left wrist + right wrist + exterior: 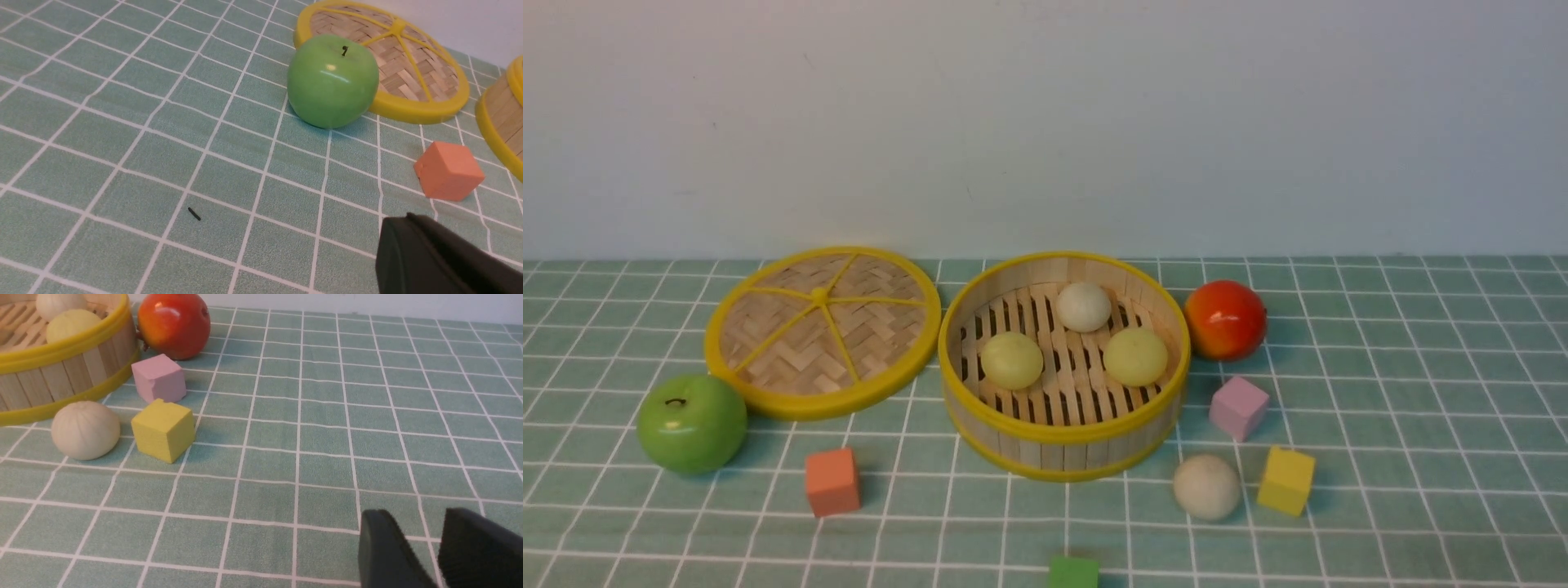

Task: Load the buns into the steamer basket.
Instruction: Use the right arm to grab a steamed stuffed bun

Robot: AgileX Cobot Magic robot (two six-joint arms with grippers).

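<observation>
Eyeing the last off-white bun (1206,487) lying on the cloth (1421,408) just outside the steamer basket (1063,445), off its front right wall, three more buns (1135,356) sitting inside it, we are judging our right gripper (425,539), parted and empty, nearer than our clenched left gripper (412,241).

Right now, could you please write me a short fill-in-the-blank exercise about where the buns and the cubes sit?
1. The steamer basket holds ___ buns.
2. The loose bun lies nearest the ___ cube.
3. The block nearest the green apple is ___.
Missing words: three; yellow; orange.
</observation>
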